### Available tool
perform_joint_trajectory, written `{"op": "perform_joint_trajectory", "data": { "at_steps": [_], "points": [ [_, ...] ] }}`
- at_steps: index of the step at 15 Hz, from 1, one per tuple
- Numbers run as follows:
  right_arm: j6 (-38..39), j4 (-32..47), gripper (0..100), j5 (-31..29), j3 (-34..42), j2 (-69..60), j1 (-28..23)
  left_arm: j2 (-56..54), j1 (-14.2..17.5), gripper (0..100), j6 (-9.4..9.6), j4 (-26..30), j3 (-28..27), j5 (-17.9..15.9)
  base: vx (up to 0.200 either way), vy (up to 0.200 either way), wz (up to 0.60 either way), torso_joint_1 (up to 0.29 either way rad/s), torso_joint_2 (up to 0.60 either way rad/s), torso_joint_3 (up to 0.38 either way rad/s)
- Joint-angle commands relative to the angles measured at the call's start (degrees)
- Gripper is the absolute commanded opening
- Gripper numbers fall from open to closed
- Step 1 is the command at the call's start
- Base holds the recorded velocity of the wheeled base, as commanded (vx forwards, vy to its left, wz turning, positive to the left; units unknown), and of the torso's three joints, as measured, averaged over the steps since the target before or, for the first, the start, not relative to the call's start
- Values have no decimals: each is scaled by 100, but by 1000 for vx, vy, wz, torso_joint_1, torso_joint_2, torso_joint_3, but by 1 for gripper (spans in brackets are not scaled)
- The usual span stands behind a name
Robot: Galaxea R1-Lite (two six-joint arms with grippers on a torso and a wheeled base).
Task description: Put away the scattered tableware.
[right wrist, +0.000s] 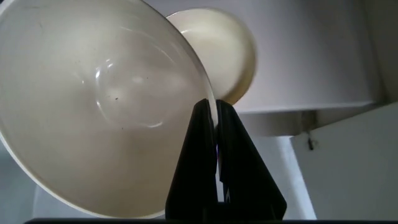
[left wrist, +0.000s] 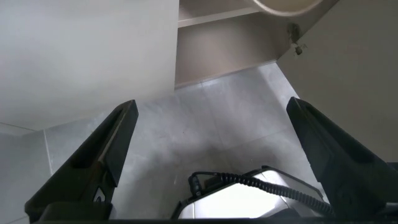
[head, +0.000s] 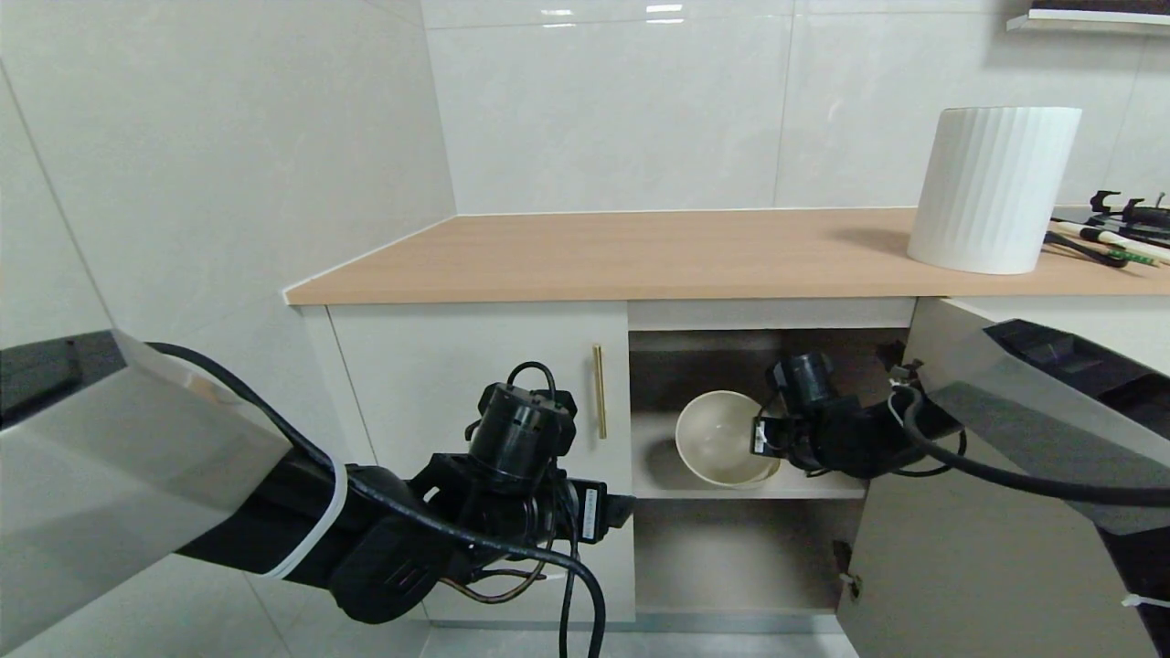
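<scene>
Bowl (head: 722, 443), cream, sat pinched by its rim in the right gripper (head: 766, 440), inside the open cabinet bay and low over the shelf (head: 658, 482).

Left to right:

- The left gripper (left wrist: 211, 106) hung low in front of the cabinet. Its fingers were spread wide and released, with nothing between them. Grey floor (left wrist: 205, 146) lay below the gap between the fingers. The lower edge of the cabinet was past the fingertips.
- The closed cabinet door (head: 475, 384) stood just behind the left fingers. Its upright brass handle (head: 599, 391) was above and slightly beyond them.
- The bowl was tilted, with its mouth turned out toward the room. The right fingers were clenched on its rim, one pad inside the bowl and one outside. The body of the bowl extended to the left of the fingertips.
- A second cream dish (right wrist: 227, 53) was visible past the fingertips, beyond the held rim. I could not tell whether it touched the bowl.
- The open door (head: 960, 567) stood on the right side of the right fingers, beneath the arm.
- The wooden countertop (head: 640, 256) ran above both sets of fingers. On it, up and to the right of the right fingers, stood a white ribbed container (head: 994, 187).
- A few utensils (head: 1111, 239) lay just beside that container, at the far right.
</scene>
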Motion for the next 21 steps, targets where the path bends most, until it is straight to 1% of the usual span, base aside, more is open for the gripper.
{"op": "perform_joint_trajectory", "data": {
  "at_steps": [1,3,5,10,21],
  "points": [
    [12,10,0,-90,-622,611,-194,25,1,100,-1,-3,-17,2,0,0,0,0,0,0],
    [3,28,0,-318,-1087,963,-238,34,1,100,-1,-3,-17,2,0,0,0,0,0,0],
    [-5,36,0,-503,-1334,1183,-238,43,1,100,-1,-3,-26,2,0,0,0,0,0,0],
    [-5,36,0,-511,-1518,1235,-387,52,-8,100,-1,-3,-17,2,0,0,0,0,0,0],
    [-5,89,0,-485,-1668,1376,-378,52,-16,100,-1,-3,-17,2,0,0,0,0,0,0]
  ]
}}
